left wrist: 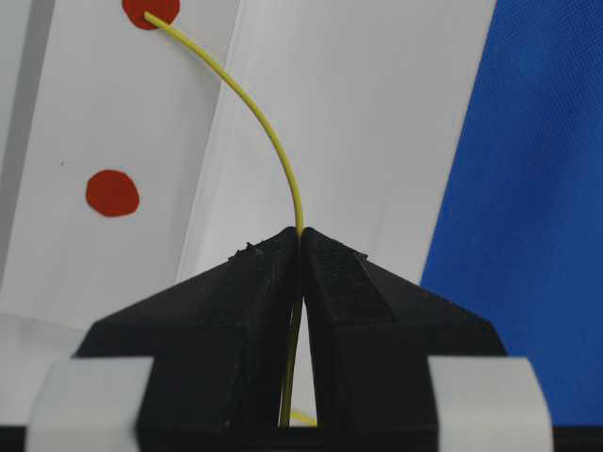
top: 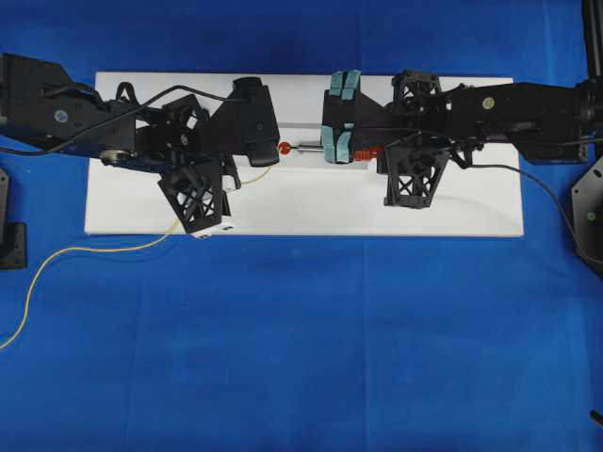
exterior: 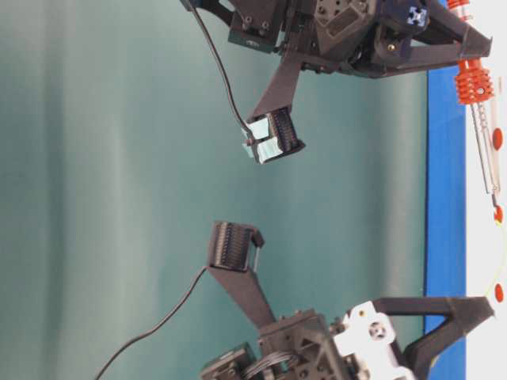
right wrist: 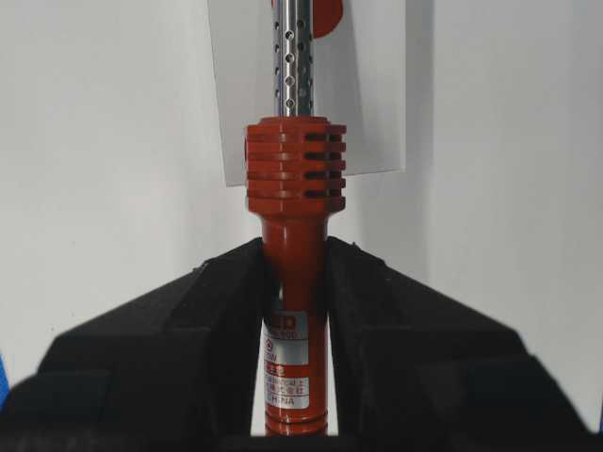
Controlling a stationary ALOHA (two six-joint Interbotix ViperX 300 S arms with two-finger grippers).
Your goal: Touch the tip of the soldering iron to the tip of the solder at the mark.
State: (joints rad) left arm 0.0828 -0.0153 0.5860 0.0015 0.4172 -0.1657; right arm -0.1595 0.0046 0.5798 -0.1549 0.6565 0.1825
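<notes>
My left gripper (left wrist: 301, 235) is shut on the solder (left wrist: 254, 113), a thin yellow wire that arcs up from the jaws. The wire's tip lies on a red mark (left wrist: 151, 11) on the white board (top: 301, 202). My right gripper (right wrist: 295, 250) is shut on the red-orange handle of the soldering iron (right wrist: 295, 188). The iron's perforated silver shaft (right wrist: 293, 56) points away from the jaws. From overhead the shaft (top: 306, 147) lies level, its tip just right of the mark (top: 285, 148). I cannot make out whether the two tips touch.
The board rests on a blue cloth (top: 301, 358). A second red dot (left wrist: 112, 193) lies near the first. The solder's loose tail (top: 94, 250) trails off the board to the lower left. A black cord (top: 537, 179) runs off to the right.
</notes>
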